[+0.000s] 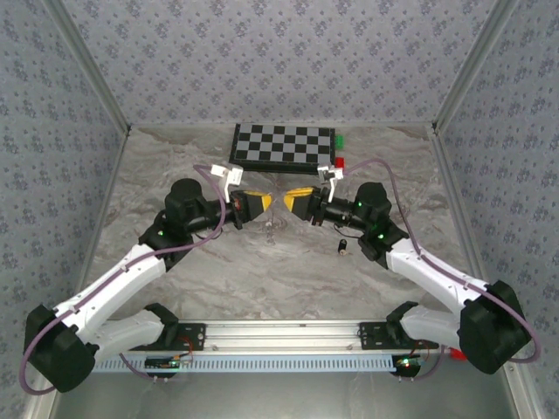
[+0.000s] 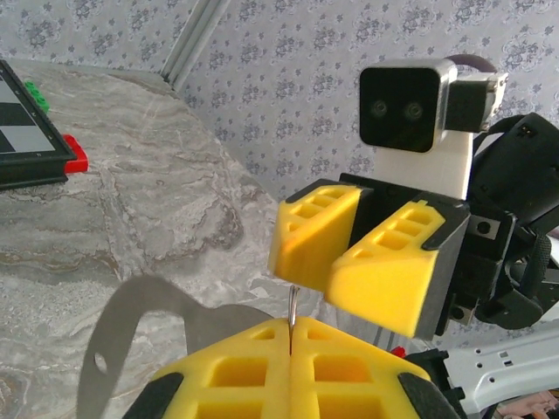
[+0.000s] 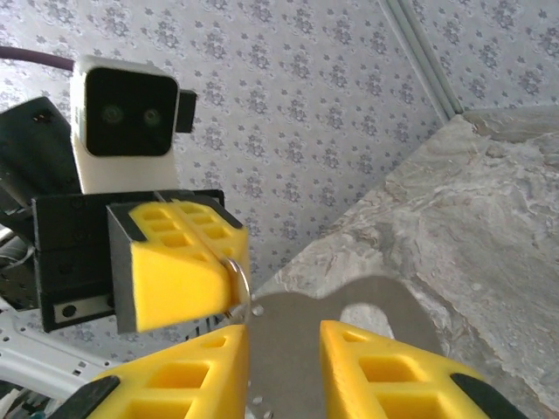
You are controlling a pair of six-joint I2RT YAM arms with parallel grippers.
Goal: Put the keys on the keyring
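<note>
Keyring [image 2: 293,307] pinched in left pincer [image 2: 288,339], right pincer [image 3: 284,339] agape

Left claw [image 1: 267,206] and right claw [image 1: 286,201] face tip-to-tip; key [image 1: 341,249] hangs between them.

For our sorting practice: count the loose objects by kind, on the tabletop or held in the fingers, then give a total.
Chessboard: 1
Blocks: 2, the green block and the red block
Key: 1
Keyring: 1
Total: 5

Bright, even light, soft shadows on the table [image 1: 262,279]; close yellow jaws look slightly blurred in wrist views.
</note>
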